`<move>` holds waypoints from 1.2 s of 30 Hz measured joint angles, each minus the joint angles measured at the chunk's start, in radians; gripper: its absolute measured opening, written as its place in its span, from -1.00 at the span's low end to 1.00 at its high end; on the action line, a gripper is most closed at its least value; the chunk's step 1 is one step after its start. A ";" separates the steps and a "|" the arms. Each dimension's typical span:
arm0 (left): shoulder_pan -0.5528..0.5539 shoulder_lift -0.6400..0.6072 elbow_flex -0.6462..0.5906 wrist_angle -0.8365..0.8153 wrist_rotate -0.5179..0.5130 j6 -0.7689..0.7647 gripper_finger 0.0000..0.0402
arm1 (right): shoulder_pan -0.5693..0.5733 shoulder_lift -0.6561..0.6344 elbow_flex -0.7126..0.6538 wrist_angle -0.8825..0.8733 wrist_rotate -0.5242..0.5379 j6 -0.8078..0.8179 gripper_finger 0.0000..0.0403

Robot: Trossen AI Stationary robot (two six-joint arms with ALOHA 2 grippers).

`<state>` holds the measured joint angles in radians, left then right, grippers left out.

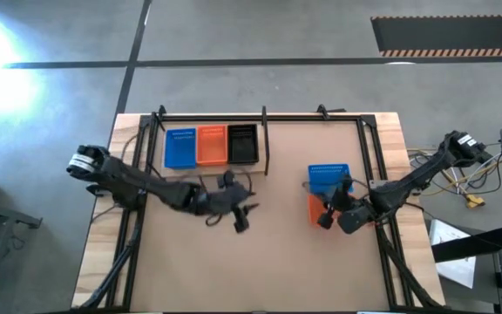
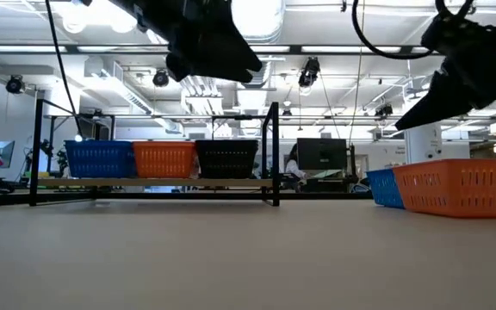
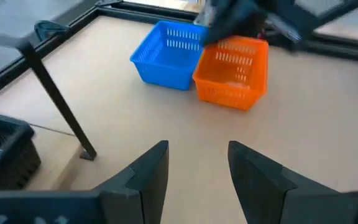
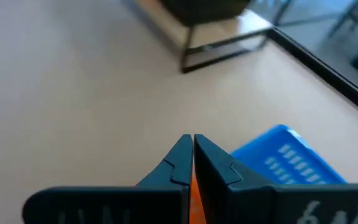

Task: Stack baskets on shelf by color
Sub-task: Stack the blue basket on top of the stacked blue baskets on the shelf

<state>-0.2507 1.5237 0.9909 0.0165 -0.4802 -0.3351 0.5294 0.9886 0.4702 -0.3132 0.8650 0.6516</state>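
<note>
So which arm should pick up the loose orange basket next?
Right, probably: the right gripper hangs directly over the orange basket, though shut. The left gripper is open but mid-table, farther off.

**Low view: three on shelf, two loose**

Shelf (image 2: pixel 153 182) far left holds blue basket (image 2: pixel 99 158), orange basket (image 2: pixel 164 158), black basket (image 2: pixel 226 158) side by side. Near right: loose orange basket (image 2: pixel 460 187), touching loose blue basket (image 2: pixel 384 187) behind. Both arms overhead.

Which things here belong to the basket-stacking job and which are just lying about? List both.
Job: blue basket, orange basket and black basket on the shelf; loose blue basket and loose orange basket on the table.

Lying about: cables, papers beside the table.
</note>
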 joint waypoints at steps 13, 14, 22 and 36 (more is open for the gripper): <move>-0.115 0.149 -0.051 0.080 -0.180 -0.060 -0.25 | -0.394 -0.014 0.039 -0.110 -0.298 -0.006 -0.56; -0.115 0.153 -0.052 0.078 -0.180 -0.061 -0.25 | -0.418 -0.001 0.039 -0.093 -0.315 -0.007 -0.50; -0.116 0.159 -0.060 0.080 -0.180 -0.078 -0.25 | -0.517 0.168 0.118 -0.074 -0.403 0.031 -0.18; -0.185 0.141 -0.054 0.078 -0.207 -0.078 -0.25 | -0.522 0.464 0.336 -0.317 -0.403 0.005 -0.74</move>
<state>-0.4352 1.6648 0.9366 0.0942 -0.6870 -0.4129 0.0073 1.4527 0.8061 -0.6297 0.4620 0.6562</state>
